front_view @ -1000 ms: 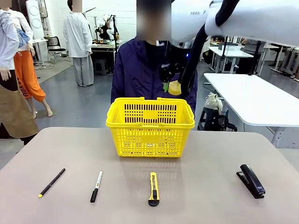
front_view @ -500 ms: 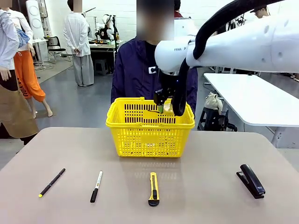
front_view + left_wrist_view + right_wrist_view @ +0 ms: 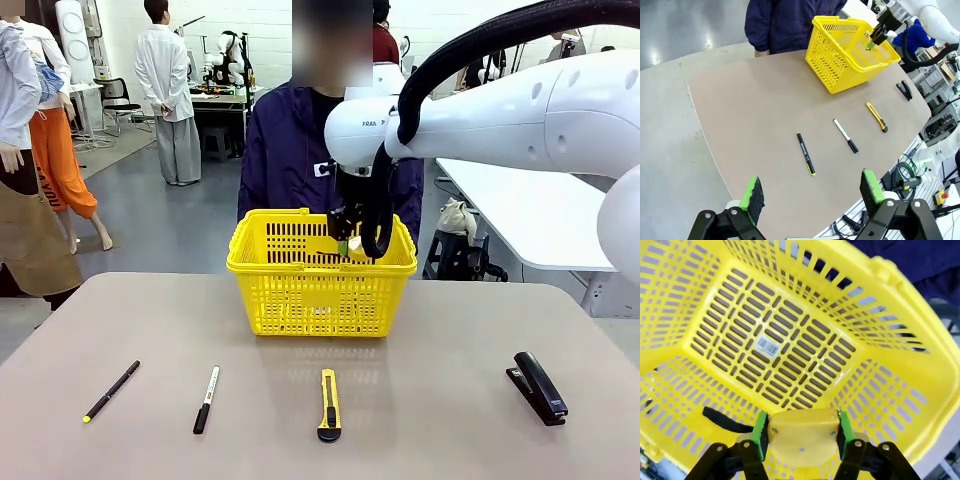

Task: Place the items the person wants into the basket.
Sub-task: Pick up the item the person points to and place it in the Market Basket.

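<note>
Right claw [image 3: 801,435] clamping tape measure [image 3: 802,440], beige table [image 3: 450,330], grey floor [image 3: 170,215]

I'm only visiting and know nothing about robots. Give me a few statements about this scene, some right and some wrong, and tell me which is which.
1. The right gripper holds a yellow tape measure over the basket. True.
2. The pen lies in the basket. False: it lies on the table, left of the marker.
3. The left gripper is open, with nothing between its green pads. True.
4. The stapler lies right beside the pen. False: the stapler is at the table's right end and the pen at its left end.
5. The person holds the utility knife. False: it lies on the table, on the robot's side of the basket.
</note>
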You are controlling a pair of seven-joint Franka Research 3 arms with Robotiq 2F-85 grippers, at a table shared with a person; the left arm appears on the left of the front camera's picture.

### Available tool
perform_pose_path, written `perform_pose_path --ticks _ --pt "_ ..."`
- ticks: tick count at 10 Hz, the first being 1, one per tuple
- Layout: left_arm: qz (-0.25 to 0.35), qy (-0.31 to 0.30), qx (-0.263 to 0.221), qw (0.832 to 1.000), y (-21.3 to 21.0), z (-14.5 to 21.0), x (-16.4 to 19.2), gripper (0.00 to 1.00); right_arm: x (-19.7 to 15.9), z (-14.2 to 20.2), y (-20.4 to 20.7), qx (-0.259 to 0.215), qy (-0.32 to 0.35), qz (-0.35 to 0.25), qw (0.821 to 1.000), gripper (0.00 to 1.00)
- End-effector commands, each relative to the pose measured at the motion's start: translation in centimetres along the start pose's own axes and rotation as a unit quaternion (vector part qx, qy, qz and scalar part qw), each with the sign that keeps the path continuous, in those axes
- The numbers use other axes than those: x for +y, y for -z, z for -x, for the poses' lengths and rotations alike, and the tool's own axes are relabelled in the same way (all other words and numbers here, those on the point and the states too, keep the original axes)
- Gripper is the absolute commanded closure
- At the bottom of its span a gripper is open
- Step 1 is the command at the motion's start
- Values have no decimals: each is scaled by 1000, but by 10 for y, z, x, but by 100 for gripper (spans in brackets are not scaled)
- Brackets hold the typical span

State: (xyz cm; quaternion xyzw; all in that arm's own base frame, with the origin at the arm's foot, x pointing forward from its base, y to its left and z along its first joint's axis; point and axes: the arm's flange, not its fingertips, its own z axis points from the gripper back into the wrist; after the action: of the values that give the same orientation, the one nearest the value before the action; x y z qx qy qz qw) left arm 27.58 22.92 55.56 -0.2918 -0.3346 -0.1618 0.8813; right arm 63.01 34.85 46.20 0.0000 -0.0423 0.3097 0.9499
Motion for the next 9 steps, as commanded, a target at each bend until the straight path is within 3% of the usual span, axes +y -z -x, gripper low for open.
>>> perform_pose_path --ticks 1,6,7,8,9 --pt "6 10 -7 1000 -2 -1 1 0 -1 -18 3 21 -15 -1 1000 35" --pt "6 10 -7 1000 -2 -1 1 0 1 -22 21 35 -24 -2 999 35" --pt "6 10 -7 1000 -2 -1 1 0 2 -21 20 32 -25 -2 999 19" --pt "6 10 -7 1000 -2 -1 1 0 2 -20 19 30 -27 -2 999 15" --pt "6 10 -7 1000 -2 -1 1 0 1 -20 19 29 -26 -2 999 0"
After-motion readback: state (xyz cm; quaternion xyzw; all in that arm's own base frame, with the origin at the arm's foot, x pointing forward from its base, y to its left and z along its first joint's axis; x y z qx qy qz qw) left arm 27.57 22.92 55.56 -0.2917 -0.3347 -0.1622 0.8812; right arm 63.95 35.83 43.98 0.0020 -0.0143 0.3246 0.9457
